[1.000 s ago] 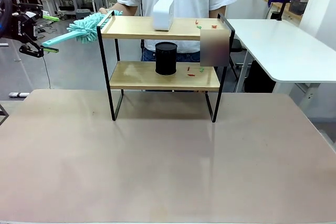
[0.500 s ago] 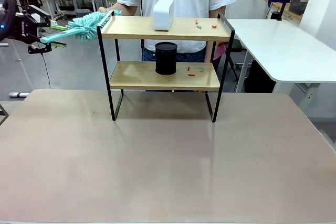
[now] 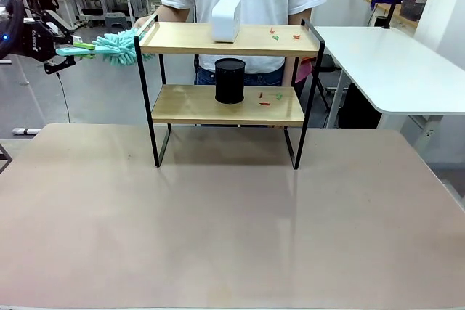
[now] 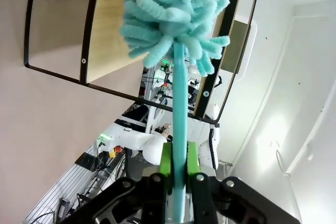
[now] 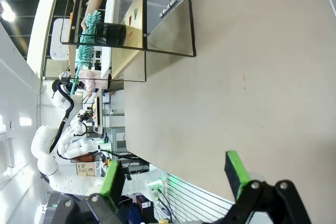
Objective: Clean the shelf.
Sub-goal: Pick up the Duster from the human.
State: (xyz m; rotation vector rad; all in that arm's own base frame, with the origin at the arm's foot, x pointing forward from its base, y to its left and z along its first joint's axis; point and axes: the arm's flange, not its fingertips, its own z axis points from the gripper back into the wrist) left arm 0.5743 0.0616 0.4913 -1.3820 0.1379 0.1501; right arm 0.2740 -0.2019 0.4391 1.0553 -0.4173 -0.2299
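Observation:
The shelf [image 3: 218,38] stands at the table's far middle, two wooden boards in a black frame. A white box [image 3: 227,19] sits on its top board and a black cylinder [image 3: 230,80] on the lower one. Small red and green scraps [image 3: 283,34] lie on both boards. Left of the shelf, my left gripper [image 3: 71,52] is shut on the handle of a teal duster [image 3: 116,44], whose fluffy head touches the top board's left end. In the left wrist view the green pads [image 4: 166,161] clamp the duster handle [image 4: 179,129] below the head [image 4: 173,14]. My right gripper [image 5: 176,178] is open over bare tabletop.
A person stands behind the shelf with a hand [image 3: 145,19] at the top board's left end. A white side table [image 3: 392,63] stands to the right. The brown tabletop [image 3: 232,223] in front of the shelf is bare.
My left gripper has shut on the duster's handle. The duster has swung from tilted to nearly level, and the person's hand is still beside its head.

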